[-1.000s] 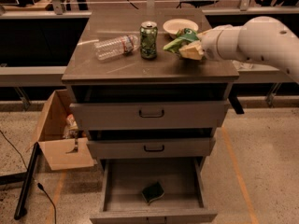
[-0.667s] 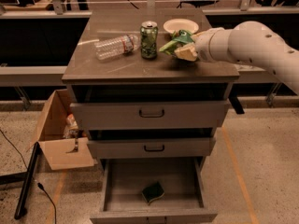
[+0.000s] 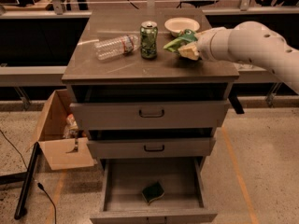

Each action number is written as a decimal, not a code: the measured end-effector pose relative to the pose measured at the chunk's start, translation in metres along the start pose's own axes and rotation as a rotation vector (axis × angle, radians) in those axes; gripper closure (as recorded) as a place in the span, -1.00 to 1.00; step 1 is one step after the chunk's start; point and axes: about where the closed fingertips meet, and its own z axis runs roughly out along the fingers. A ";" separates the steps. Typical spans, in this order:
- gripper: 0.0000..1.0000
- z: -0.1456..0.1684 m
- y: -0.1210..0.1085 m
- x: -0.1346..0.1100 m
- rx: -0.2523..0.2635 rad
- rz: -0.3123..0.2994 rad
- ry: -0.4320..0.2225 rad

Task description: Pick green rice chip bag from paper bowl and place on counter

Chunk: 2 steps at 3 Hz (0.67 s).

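Observation:
The green rice chip bag (image 3: 175, 43) is out of the paper bowl (image 3: 182, 24) and sits in my gripper (image 3: 190, 49), low over the right side of the counter (image 3: 140, 65). The bag's crumpled green end sticks out to the left of the gripper, just right of the can. The gripper reaches in from the right on a white arm and is opening around the bag. The bowl stands behind it at the back right of the counter, and I see nothing in it.
A dark green soda can (image 3: 149, 39) stands upright mid-counter. A clear plastic bottle (image 3: 114, 46) lies on its side to its left. The bottom drawer (image 3: 154, 197) is open with a green sponge inside. A cardboard box (image 3: 58, 132) sits on the floor at left.
My arm has shifted slightly to the left with the bag, bringing it closer to the can. The bowl, can and bottle have not moved.

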 end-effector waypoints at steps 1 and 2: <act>-1.00 -0.019 -0.018 0.002 0.023 0.081 0.023; -1.00 -0.057 -0.042 0.018 0.077 0.184 0.080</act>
